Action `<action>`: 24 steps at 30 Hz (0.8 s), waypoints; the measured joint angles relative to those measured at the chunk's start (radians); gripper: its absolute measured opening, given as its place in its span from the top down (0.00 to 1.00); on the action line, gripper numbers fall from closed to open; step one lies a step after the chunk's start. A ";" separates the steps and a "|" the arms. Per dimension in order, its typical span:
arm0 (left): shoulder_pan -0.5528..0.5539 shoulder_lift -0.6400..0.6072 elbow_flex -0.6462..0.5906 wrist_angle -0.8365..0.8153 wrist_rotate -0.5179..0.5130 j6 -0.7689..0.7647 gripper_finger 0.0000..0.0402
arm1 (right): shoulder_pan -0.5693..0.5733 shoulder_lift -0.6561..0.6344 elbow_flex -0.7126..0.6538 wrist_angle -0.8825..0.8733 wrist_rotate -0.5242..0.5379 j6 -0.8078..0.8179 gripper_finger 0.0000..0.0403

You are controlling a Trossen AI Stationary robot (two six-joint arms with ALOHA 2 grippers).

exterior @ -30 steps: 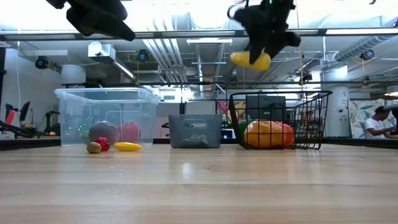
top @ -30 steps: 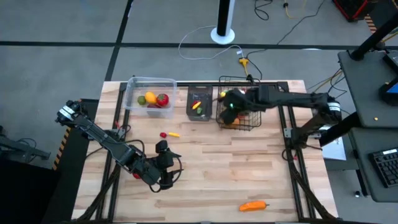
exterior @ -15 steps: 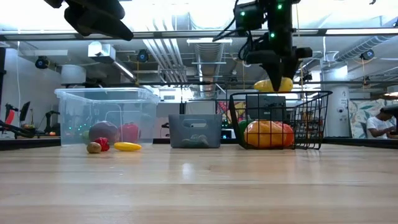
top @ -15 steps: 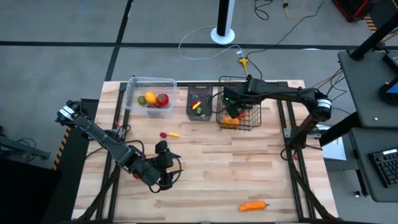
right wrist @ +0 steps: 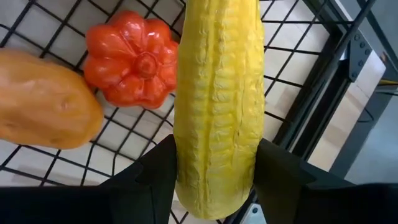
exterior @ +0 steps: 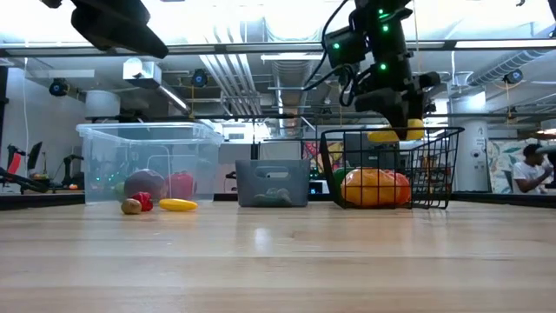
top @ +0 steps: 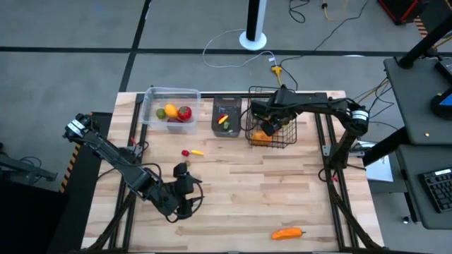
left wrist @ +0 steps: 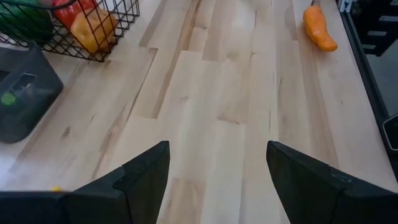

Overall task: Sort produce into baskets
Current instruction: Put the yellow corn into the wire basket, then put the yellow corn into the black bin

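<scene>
My right gripper (right wrist: 214, 186) is shut on a yellow corn cob (right wrist: 217, 87) above the black wire-mesh basket (top: 272, 128). In the low view the cob (exterior: 395, 135) hangs at the height of the basket's rim (exterior: 391, 130). A red ribbed fruit (right wrist: 138, 65) and an orange piece (right wrist: 43, 109) lie on the basket's floor. My left gripper (left wrist: 217, 180) is open and empty over the table's near left part (top: 182, 189). The clear tub (top: 169, 106) holds yellow, green and red produce. The dark bin (top: 226, 116) stands between the tub and the basket. My right gripper pinches the corn cob's two long sides (right wrist: 211, 168) between its two fingers, toward one end of the cob. The fingers come from above and lie across it. The cob hangs about level, clear of the produce in the basket.
A small red piece (top: 186, 152) and a small yellow piece (top: 198, 152) lie on the table in front of the tub. An orange vegetable (top: 287, 233) lies near the table's near edge, and also shows in the left wrist view (left wrist: 319, 28). Bare wood lies between them.
My right gripper has carried the corn cob down and toward the table's right edge, from high beside the dark bin to the wire basket's rim, still shut on it. My left gripper has drifted a little toward the table's left edge.
</scene>
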State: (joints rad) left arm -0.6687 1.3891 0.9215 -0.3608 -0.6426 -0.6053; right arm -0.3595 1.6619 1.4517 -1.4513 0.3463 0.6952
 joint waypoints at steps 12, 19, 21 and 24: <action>-0.019 0.000 0.000 -0.004 -0.003 -0.026 0.38 | 0.001 0.003 -0.001 0.002 0.006 -0.008 0.50; -0.022 0.000 0.000 -0.007 -0.003 -0.036 0.38 | 0.001 0.003 -0.001 0.003 0.006 -0.017 0.43; -0.022 0.000 0.000 -0.007 -0.003 -0.037 0.38 | 0.001 0.003 -0.001 0.004 0.006 -0.026 0.42; -0.022 0.000 0.000 -0.007 -0.003 -0.042 0.38 | 0.004 0.001 -0.001 0.005 0.006 -0.027 0.41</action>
State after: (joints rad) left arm -0.6909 1.3891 0.9215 -0.3676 -0.6460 -0.6473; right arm -0.3556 1.6629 1.4509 -1.4464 0.3520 0.6682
